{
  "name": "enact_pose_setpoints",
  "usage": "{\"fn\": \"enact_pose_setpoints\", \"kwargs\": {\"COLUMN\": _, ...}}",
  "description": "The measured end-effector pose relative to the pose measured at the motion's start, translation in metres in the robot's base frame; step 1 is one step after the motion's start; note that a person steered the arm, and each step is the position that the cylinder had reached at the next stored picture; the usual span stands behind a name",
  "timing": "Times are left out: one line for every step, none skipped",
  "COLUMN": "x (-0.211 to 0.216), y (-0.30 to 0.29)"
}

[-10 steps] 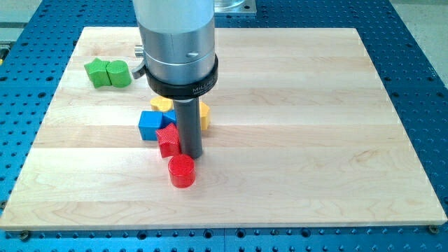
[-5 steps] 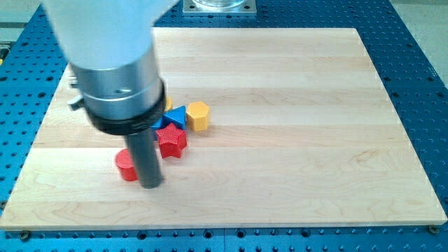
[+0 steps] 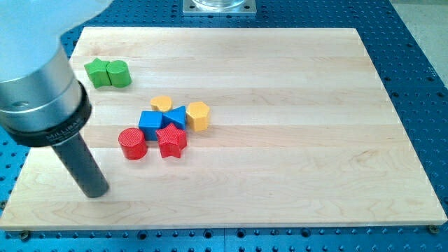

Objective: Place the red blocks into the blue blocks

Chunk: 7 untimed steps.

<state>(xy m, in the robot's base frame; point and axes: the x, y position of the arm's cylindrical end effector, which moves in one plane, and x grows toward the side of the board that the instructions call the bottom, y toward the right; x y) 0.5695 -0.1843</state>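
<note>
**Red blocks sit against the blue pair**

The blue triangular block [image 3: 178, 116] is partly hidden behind the red star block [image 3: 171, 141], which touches it. The ribbed red cylinder [image 3: 132, 143] stands just beside the star, below the blue cube [image 3: 150, 122]. Two yellow blocks [image 3: 198, 115] flank the blues; the rear one is half covered. My tip [image 3: 96, 192] rests apart, lower left of the cylinder; the arm carries no pincer.

Red cylinder [image 3: 131, 143] left of red star [image 3: 171, 142], just below blue cube [image 3: 150, 121]; my tip [image 3: 96, 194] lower-left, apart.
</note>
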Motion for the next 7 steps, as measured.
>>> {"fn": "enact_pose_setpoints", "kwargs": {"x": -0.026, "y": 0.000}}
{"fn": "enact_pose_setpoints", "kwargs": {"x": -0.037, "y": 0.003}}
{"fn": "enact_pose_setpoints", "kwargs": {"x": -0.040, "y": 0.033}}
{"fn": "enact_pose_setpoints", "kwargs": {"x": -0.040, "y": 0.053}}
{"fn": "enact_pose_setpoints", "kwargs": {"x": 0.003, "y": 0.071}}
{"fn": "enact_pose_setpoints", "kwargs": {"x": -0.029, "y": 0.139}}
{"fn": "enact_pose_setpoints", "kwargs": {"x": -0.105, "y": 0.144}}
